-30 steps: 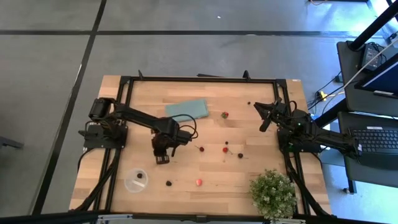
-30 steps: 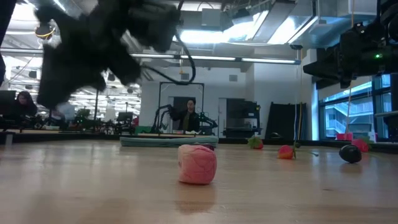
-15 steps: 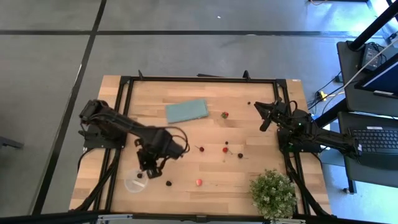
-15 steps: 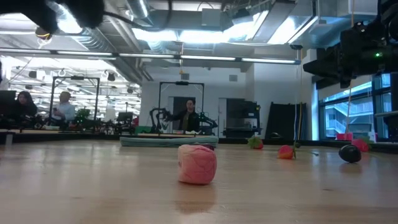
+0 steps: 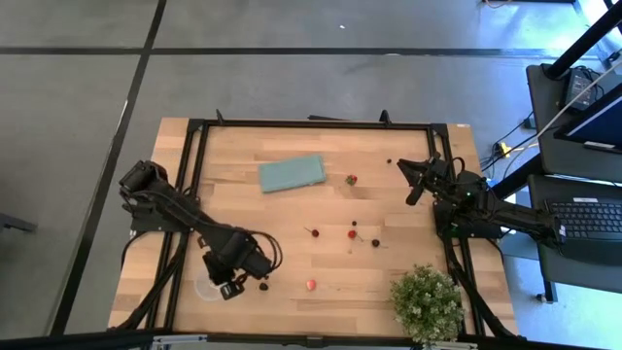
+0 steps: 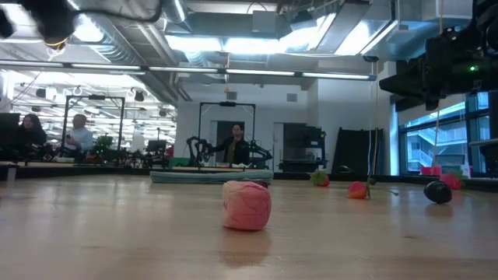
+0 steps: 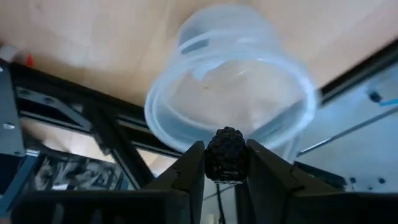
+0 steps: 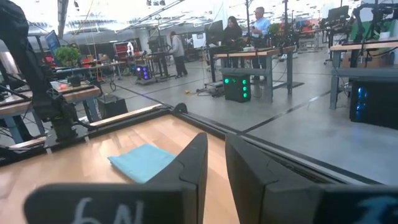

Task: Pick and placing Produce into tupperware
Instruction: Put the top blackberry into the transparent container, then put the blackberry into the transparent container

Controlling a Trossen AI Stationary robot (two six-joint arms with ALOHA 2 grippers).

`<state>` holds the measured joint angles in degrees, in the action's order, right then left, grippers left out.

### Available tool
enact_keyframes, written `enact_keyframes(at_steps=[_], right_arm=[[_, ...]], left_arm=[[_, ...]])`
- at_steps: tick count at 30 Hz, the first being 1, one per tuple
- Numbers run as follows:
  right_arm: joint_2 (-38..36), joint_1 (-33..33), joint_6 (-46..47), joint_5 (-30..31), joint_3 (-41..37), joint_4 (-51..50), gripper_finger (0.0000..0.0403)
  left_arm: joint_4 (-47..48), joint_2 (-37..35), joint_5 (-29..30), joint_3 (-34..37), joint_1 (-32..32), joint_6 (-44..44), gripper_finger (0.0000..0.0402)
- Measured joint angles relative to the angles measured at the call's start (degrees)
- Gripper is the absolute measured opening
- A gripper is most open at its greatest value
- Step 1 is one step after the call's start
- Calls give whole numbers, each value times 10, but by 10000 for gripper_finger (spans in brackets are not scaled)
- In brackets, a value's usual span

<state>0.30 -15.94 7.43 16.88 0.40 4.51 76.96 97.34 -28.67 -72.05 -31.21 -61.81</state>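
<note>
My left gripper [image 5: 231, 288] hangs over the near-left corner of the table, shut on a dark bumpy berry [image 7: 227, 152]. It is just above the clear round tupperware [image 7: 230, 87], which stands on the wood and is partly hidden under the gripper in the high view [image 5: 205, 286]. Other produce lies loose on the table: a red piece [image 5: 311, 285], a dark one [image 5: 262, 287], and several more toward the middle [image 5: 352, 233]. My right gripper [image 5: 413, 181] waits at the far right, held level, its fingers [image 8: 198, 163] close together with nothing between them. My left gripper pinches the dark berry's two opposite sides [image 7: 214, 160] between its two fingertips [image 7: 193, 167]. The fingers slant downward from above. The berry is lifted clear, over the tupperware's rim and open mouth.
A flat teal rectangle [image 5: 292, 173] lies at the far middle. A bushy green plant [image 5: 426, 303] stands at the near right corner. A black frame rail [image 5: 185, 194] runs along the table's left side, close to the tupperware. In the low view a pink-red piece [image 6: 247, 204] sits nearest.
My left gripper has swung from the middle of the table toward the near-left corner, rolling its wrist on the way. It stays shut on the dark berry and now hangs over the tupperware. In the low view it has passed out of the picture to the upper left.
</note>
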Motion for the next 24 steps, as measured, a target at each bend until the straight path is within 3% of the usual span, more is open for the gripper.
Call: enact_keyframes(at_steps=[7,13,24], right_arm=[[0,0,29,0,0,0,61],[0,0,30,0,0,0,61],[0,0,29,0,0,0,61]], left_arm=[[-119,0,-2,76,-11,-29,101],[-107,0,34,95,-11,-25,104],[-82,0,36,95,-12,-6,149]])
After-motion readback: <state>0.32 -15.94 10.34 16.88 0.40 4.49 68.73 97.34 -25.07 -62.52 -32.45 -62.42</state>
